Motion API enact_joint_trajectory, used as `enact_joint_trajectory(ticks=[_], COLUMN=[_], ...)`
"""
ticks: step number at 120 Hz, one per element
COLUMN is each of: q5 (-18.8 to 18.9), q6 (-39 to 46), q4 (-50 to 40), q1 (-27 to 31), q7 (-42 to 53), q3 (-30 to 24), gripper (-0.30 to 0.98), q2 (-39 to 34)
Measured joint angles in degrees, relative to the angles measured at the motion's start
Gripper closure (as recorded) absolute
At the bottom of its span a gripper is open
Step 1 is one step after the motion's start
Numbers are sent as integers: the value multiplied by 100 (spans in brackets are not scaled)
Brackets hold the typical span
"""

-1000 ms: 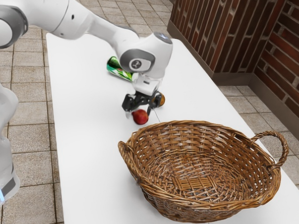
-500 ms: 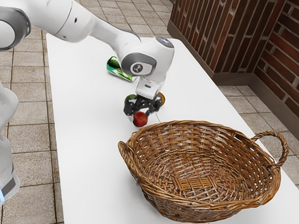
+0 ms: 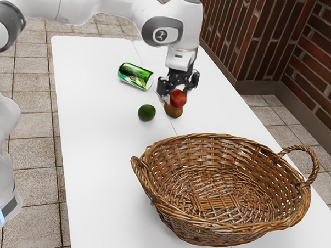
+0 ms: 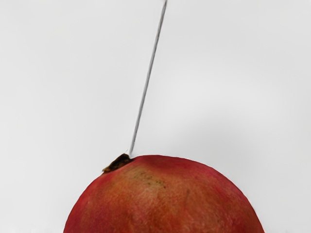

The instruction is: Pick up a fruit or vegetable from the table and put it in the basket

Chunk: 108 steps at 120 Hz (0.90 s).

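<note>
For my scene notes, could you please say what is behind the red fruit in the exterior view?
A brownish object: its lower part shows, but the red fruit covers much of its top.

White table (image 3: 102, 176), thin grey seam (image 4: 148, 73) across top; tan floor tiles (image 3: 34, 153); reddish brick walls (image 3: 243, 27), brown skirting (image 3: 263, 87) below.

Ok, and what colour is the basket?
The basket is brown, woven all over; the exterior view shows it best.

The arm (image 3: 89, 7) has smooth, glossy white, rounded casings with dark grey joint bands, a round dark badge (image 3: 161, 34) with a pale marking, a pale-blue strip (image 3: 0, 214) and a black gripper (image 3: 177, 95).
</note>
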Motion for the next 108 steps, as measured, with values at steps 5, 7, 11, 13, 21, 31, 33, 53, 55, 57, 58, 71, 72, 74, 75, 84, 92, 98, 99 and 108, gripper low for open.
enact_joint_trajectory(ticks=[5,7,11,13,21,31,33,53,55,57,58,71,72,74,75,84,92,98,99,108], q5=[-11,-18,-46,-60,-142,-241,-267,-443,-451,-458,-461,-485,-484,-483,-481,-466,-455,-442,-436,-333], q6=[-133,-179,-262,-299,-417,-516,-531,-586,-585,-584,-582,-534,-529,-522,-519,-496,-480,-472,-472,-473], q4=[277,361,492,541,660,791,818,913,913,913,913,913,913,915,916,919,921,971,985,1061], q1=[-86,-161,-361,-499,-1036,-1285,-1311,-1363,-1366,-1370,-1371,-1361,-1357,-1342,-1337,-1337,-1347,-1387,-1402,-1277], q7=[-1,-1,-3,-5,-15,-37,-41,-106,-114,-122,-125,-171,-173,-179,-182,-205,-223,-229,-230,-237], q3=[-6,-6,-9,-11,-106,-533,-616,-1293,-1322,-1343,-1351,-1402,-1407,-1423,-1430,-1461,-1468,-1424,-1403,-1283], gripper=[34,34,33,33,34,35,35,35,35,35,35,31,29,26,24,14,9,6,6,3], q2=[-36,-53,-79,-87,-103,-108,-108,-58,-43,-23,-11,132,141,164,175,238,297,323,324,327])
